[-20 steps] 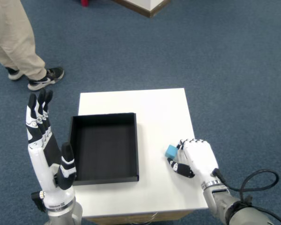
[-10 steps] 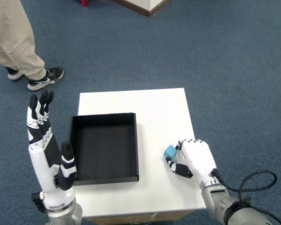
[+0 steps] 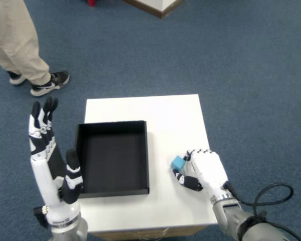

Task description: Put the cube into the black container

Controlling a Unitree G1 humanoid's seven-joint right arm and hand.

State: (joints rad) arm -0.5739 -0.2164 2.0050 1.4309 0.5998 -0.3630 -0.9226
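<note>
white table | right hand fingers curled, gripping blue cube

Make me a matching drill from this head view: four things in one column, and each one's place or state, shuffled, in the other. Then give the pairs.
Things:
1. cube
2. black container
3. right robot hand
4. left robot hand

Places or states:
A. raised beside the table's left edge, fingers straight, holding nothing
B. on the white table, left half, nothing in it
C. blue, at the fingertips of a hand, right of the container
D. curled around a small block

Pairs: 1-C, 2-B, 3-D, 4-A
</note>
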